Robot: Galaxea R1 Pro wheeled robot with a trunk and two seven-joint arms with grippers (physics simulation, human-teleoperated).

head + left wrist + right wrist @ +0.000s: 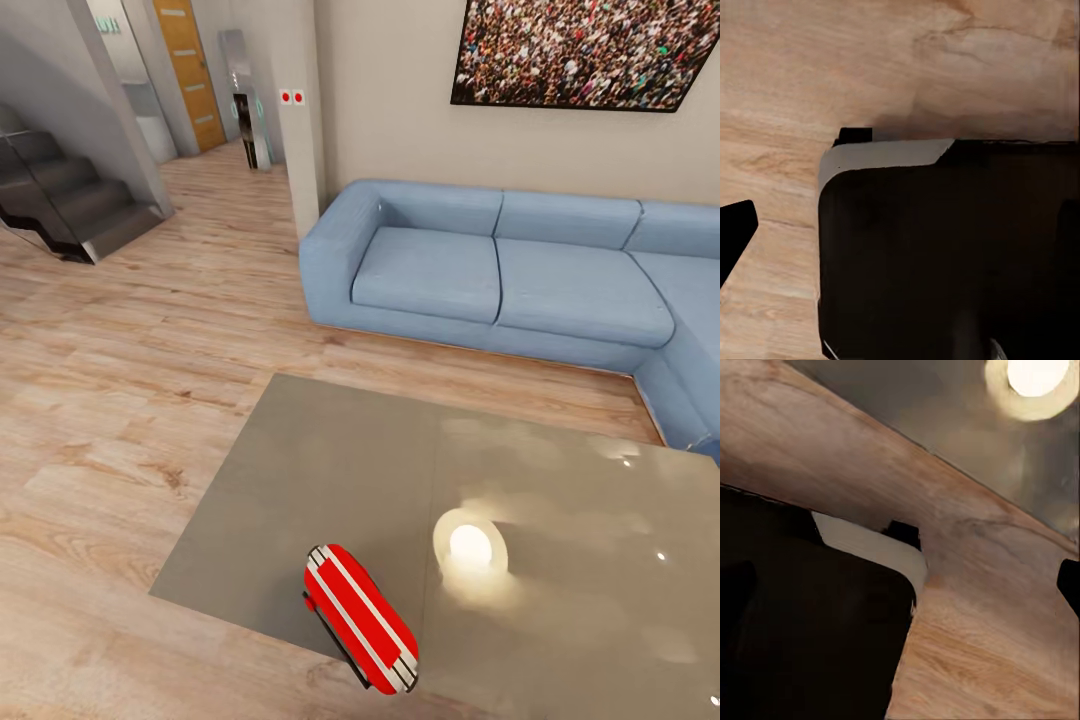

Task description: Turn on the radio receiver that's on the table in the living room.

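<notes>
The radio receiver (360,617), a red rounded box with white stripes, lies on the table (330,470) close to its near edge, towards the near left corner. Its dial is turned away from me. The glossy grey-taupe top also shows in the right wrist view as the table (945,412) beyond a strip of wood floor. A dark fingertip (733,236) of my right gripper (900,240) stands at that picture's edge over the floor. A fingertip (1069,585) of my left gripper sits likewise in the left wrist view. Both are spread wide, holding nothing, away from the radio.
A bright lamp reflection (470,545) glares on the tabletop right of the radio. A blue corner sofa (500,270) runs behind and to the right of the table, under a framed crowd picture (590,50). Stairs (70,200) and a hallway door (190,70) lie far left. My dark base (945,255) is below the wrists.
</notes>
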